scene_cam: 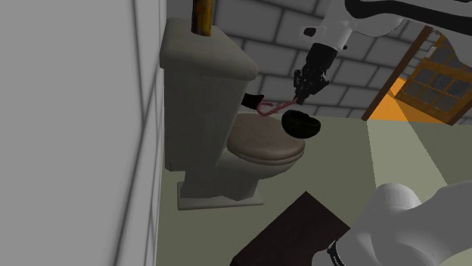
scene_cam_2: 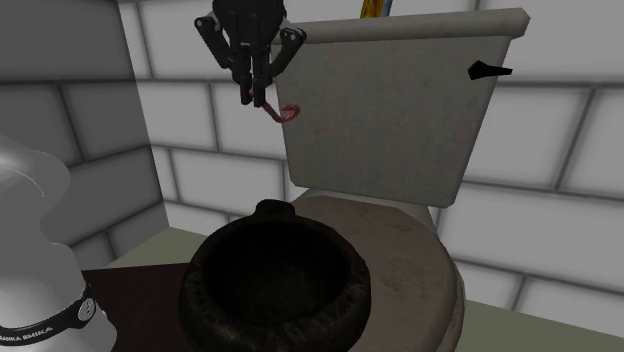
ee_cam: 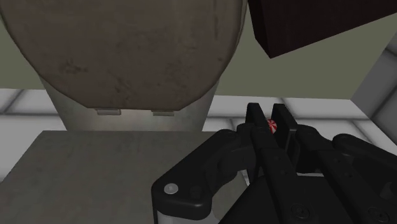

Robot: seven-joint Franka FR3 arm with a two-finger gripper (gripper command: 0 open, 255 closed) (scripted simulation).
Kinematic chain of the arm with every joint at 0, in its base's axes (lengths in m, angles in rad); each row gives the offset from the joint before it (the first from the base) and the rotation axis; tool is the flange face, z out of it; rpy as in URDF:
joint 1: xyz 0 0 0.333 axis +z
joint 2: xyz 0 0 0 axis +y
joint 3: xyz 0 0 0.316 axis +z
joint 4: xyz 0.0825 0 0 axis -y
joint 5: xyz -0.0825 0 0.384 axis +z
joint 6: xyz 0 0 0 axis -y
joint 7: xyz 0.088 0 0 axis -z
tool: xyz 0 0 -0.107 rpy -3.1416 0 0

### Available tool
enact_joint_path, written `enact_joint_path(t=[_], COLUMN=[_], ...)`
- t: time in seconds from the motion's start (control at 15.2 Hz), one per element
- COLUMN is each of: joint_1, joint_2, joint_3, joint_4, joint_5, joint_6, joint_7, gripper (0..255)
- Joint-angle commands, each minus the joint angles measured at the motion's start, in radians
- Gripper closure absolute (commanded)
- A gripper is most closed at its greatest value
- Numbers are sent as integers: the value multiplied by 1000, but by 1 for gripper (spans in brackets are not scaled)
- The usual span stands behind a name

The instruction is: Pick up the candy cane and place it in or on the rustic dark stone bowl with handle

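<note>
The candy cane (scene_cam_2: 281, 113) hangs at the second exterior view's upper left. The narrowed gripper (scene_cam_2: 256, 96) clamps one end, and the rest trails sideways toward the toilet tank (scene_cam_2: 400, 110). The dark bowl (scene_cam_2: 275, 290) sits below on the toilet lid (scene_cam_2: 430, 260), lower centre. In the wrist view the fingers hide all but the cane's striped tip.

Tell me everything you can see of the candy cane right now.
The candy cane is a thin red-and-white striped stick with a hooked end. The gripper is shut on its straight end, whose tip shows between the fingers in the wrist view. It hangs tilted in the air above the toilet, hook outward, touching nothing else.
</note>
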Motion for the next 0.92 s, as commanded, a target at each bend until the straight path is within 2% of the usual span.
enact_joint_path(t=[0.0, 0.46, 0.86], joint_1=[-12, -46, -75], joint_2=[20, 115, 261], joint_3=[-43, -195, -347], joint_4=[39, 170, 332], joint_5=[-16, -51, -35], joint_6=[-29, -96, -157], joint_7=[-53, -242, -434], gripper=[255, 255, 255])
